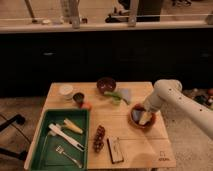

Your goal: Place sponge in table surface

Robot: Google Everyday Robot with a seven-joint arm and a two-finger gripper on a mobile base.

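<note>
The white arm reaches in from the right, and its gripper [142,116] is down inside the orange bowl [143,125] on the right side of the table surface [125,135]. A small bluish patch in the bowl by the gripper looks like the sponge [136,114]. It is partly hidden by the gripper. I cannot tell whether the gripper holds it.
A grey-blue cloth [125,94], a green item [115,98] and a dark red bowl [106,85] lie at the back. A white cup [66,91] and a dark cup [78,97] stand back left. A green tray [47,131] with utensils is front left. A dark block [116,149] is at the front.
</note>
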